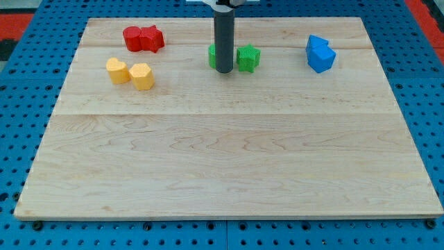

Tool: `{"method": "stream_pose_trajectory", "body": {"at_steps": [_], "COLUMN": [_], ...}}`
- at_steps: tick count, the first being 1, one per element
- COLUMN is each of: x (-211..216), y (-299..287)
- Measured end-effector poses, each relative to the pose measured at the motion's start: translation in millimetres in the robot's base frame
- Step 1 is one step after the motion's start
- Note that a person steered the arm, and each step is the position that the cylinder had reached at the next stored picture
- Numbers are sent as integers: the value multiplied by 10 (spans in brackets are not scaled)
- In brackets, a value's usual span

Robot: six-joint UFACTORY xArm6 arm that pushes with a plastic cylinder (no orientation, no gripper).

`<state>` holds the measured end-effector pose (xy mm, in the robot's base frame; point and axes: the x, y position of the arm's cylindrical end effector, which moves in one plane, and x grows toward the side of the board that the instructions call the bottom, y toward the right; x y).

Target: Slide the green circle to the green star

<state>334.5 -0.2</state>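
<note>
Nearest the view's bottom lies only bare wooden board (229,173), a pale plank surface resting on a blue pegboard table (21,125); every block sits in the strip along the view's top. Up there the green circle (212,55) shows only as a sliver of green at the left edge of the dark rod, which stands in front of it and hides most of it, so its round shape cannot really be confirmed. With my tip (223,71) planted on the board just below and between the two green pieces, the rod appears to touch or nearly touch the circle. Just to the view's right of the rod sits the green star (248,57), close beside it, with the rod filling the narrow space between star and circle. This arm has no fingers to be apart or together; it ends in the plain rod alone. Farther toward the view's left, two red blocks (143,38) sit pressed together near the top edge, and below them two yellow blocks (130,73) stand side by side, touching. Well apart on the view's right, two blue blocks (320,53) are huddled against one another.
</note>
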Motion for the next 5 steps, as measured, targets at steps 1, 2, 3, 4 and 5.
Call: {"method": "stream_pose_trajectory", "body": {"at_steps": [1,2,3,4,5], "x": [425,166,-462,-713,-509], "y": [-241,-548,-853,-718,-499]}}
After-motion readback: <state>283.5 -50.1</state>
